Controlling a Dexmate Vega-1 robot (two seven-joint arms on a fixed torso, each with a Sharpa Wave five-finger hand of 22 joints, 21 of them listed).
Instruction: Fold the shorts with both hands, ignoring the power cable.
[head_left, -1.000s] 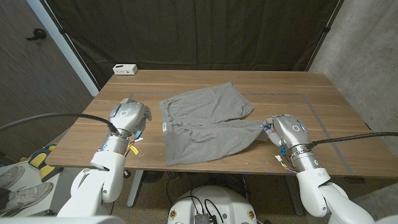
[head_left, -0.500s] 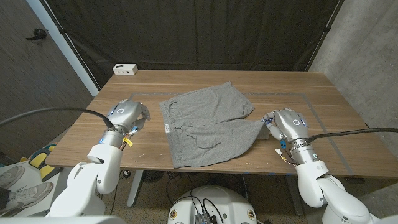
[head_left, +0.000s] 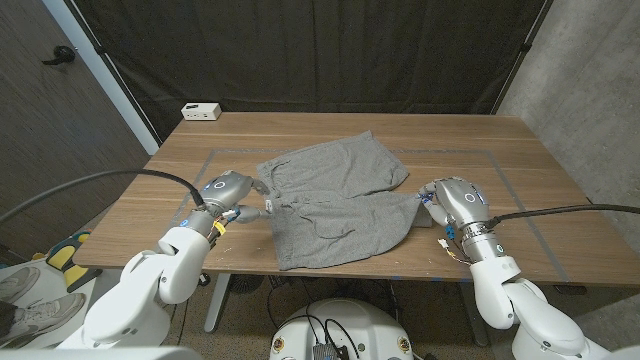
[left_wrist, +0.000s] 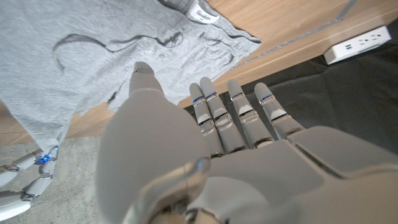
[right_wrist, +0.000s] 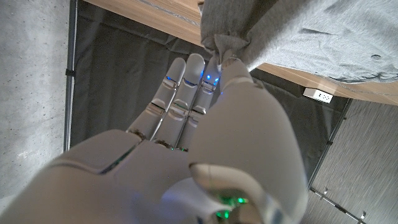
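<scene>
The desk (head_left: 520, 160) carries the grey shorts (head_left: 330, 200), spread a little crookedly across its middle, waistband toward the robot's left and the nearer leg hanging toward the front edge; over the last second the nearer leg has slid along the desk away from the left hand's side, its lower hem pulled in and narrower than it was; over that second the left hand (head_left: 228, 192) has travelled from well clear of the shorts to just beside the waistband edge, so I judge the robot is setting up the two-handed grip the fold needs, with one side held and the other about to be taken; the right hand (head_left: 452, 200) has kept its place at the shorts' far corner, pinching a bunched corner of cloth between thumb and fingers (right_wrist: 186, 81), the fabric drawn taut from it, as the right wrist view shows plainly; the left hand holds nothing, its fingers (left_wrist: 239, 115) straight and apart, thumb reaching over the cloth near the label (left_wrist: 200, 10), close to the shorts without gripping them; a white power strip (head_left: 201, 111) sits at the desk's far left corner, well apart from the shorts.
</scene>
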